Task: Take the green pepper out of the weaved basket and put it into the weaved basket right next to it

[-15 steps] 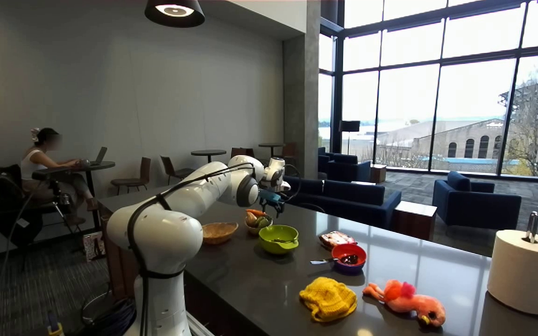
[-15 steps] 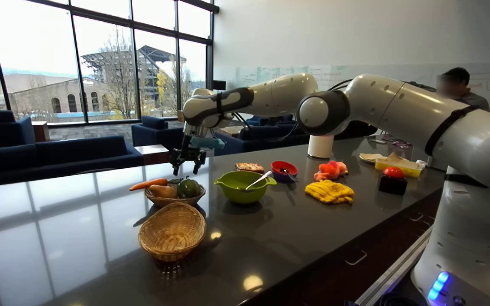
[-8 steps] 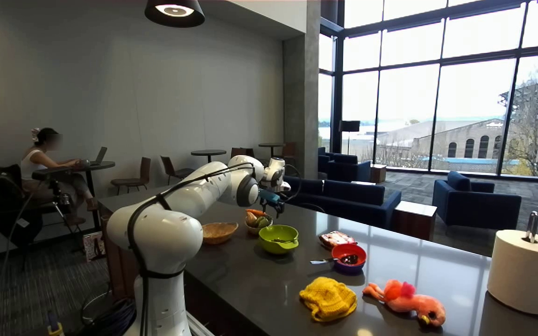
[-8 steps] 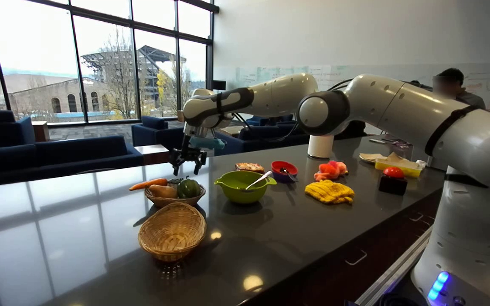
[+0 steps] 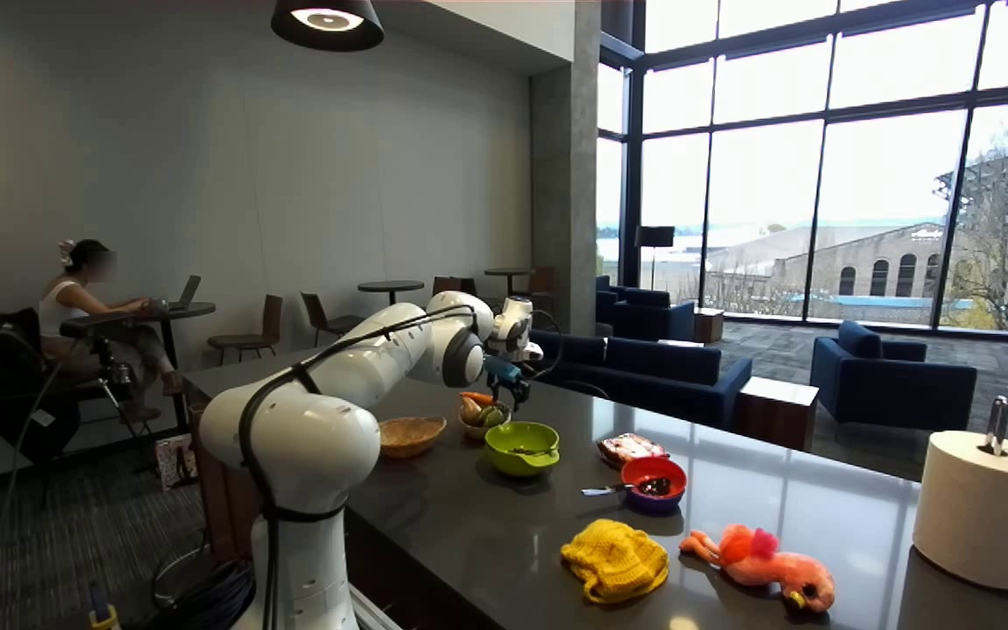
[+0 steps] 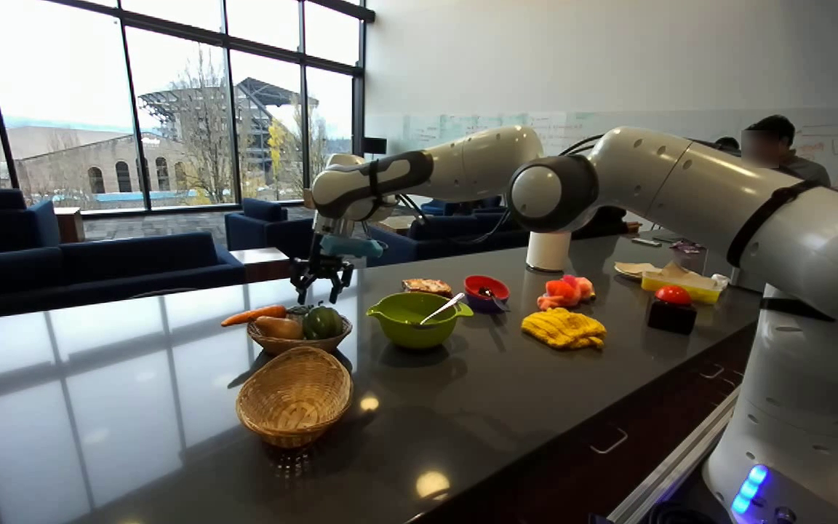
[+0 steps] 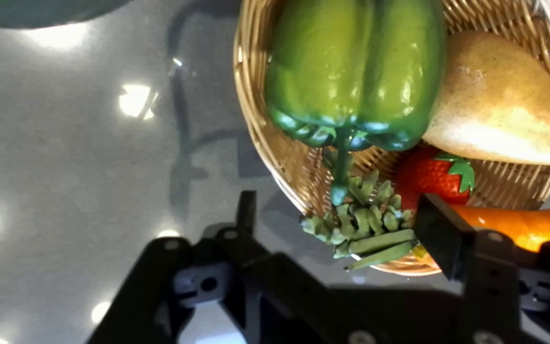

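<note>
Green pepper (image 7: 356, 71) lies in wicker basket (image 7: 295, 174) near its rim; table (image 7: 89, 167) shows between that edge and green bowl (image 6: 415, 331); end effector (image 6: 318, 295) hangs above, jaws apart; second basket (image 6: 295, 407) near the first.

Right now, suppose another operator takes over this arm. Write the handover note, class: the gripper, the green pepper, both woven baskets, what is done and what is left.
Gripper: open, holding nothing; it hangs above, near the edge of the filled basket.
Green pepper: in that basket, with a pear, a strawberry and a carrot.
Target basket: on the counter beside the filled one, nothing showing inside.
Done: no part of the transfer; the pepper is not yet grasped.
Left: grasp the pepper, lift it out, set it in the target basket.
</note>
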Controlling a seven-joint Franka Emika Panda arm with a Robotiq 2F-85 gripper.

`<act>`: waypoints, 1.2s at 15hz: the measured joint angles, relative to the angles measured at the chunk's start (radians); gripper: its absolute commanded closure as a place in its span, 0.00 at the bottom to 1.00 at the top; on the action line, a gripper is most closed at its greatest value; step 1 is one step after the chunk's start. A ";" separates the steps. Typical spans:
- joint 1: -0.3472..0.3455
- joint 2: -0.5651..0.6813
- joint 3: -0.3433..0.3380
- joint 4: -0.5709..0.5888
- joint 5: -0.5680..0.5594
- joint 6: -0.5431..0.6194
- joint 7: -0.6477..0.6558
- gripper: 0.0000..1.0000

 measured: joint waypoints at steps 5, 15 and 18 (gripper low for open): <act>0.001 0.000 -0.002 -0.001 0.000 -0.002 0.036 0.85; 0.008 -0.001 -0.020 -0.001 -0.002 -0.006 0.105 0.98; 0.016 -0.004 -0.030 -0.001 -0.004 -0.006 0.114 0.98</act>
